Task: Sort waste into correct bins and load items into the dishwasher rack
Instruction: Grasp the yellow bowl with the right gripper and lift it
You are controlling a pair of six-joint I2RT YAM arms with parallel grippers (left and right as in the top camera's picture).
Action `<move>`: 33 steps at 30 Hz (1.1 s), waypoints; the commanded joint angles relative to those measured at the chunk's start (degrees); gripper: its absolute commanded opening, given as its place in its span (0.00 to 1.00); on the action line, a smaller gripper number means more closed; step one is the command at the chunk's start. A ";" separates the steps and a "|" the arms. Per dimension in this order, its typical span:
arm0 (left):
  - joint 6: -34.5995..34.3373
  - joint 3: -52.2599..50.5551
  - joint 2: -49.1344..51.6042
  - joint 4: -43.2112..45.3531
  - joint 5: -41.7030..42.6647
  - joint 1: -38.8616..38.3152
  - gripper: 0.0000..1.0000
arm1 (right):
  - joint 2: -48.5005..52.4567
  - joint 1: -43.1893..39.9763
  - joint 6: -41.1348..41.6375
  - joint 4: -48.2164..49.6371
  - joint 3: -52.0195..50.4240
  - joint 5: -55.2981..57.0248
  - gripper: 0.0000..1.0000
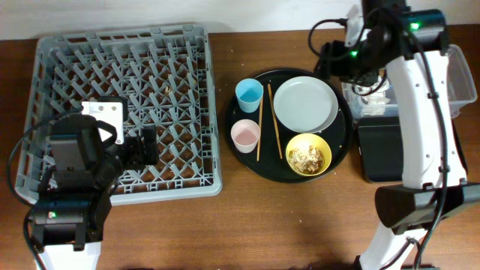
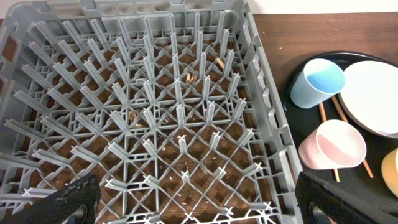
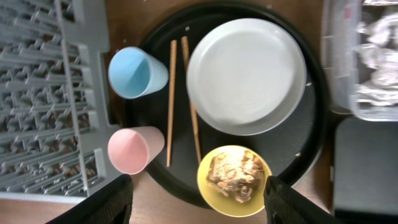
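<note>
The grey dishwasher rack [image 1: 120, 45] stands at the left, with nothing in it but crumbs. My left gripper [image 1: 150, 144] is open and empty over the rack's front part [image 2: 199, 205]. A round black tray [image 1: 341, 154] holds the blue cup [image 1: 249, 94], pink cup [image 1: 245, 135], chopsticks [image 1: 259, 131], grey-green plate [image 1: 305, 104] and yellow bowl [image 1: 308, 155] with tan food scraps [image 3: 231, 176]. My right gripper [image 1: 337, 60] is open and empty, high above that tray [image 3: 199, 202]. The clear tub [image 1: 461, 75] holds crumpled white tissue [image 3: 376, 37]. The snack wrapper is not in view.
The shallow black rectangular tray [image 1: 386, 150] lies in front of the clear tub at the right. The right arm's white links reach over both bins. Brown table shows between the rack and the round tray, and along the front.
</note>
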 commanded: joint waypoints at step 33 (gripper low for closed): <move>0.90 0.79 -0.11 0.09 0.42 0.24 1.00 | 10.95 21.62 8.24 19.37 -27.08 4.07 0.39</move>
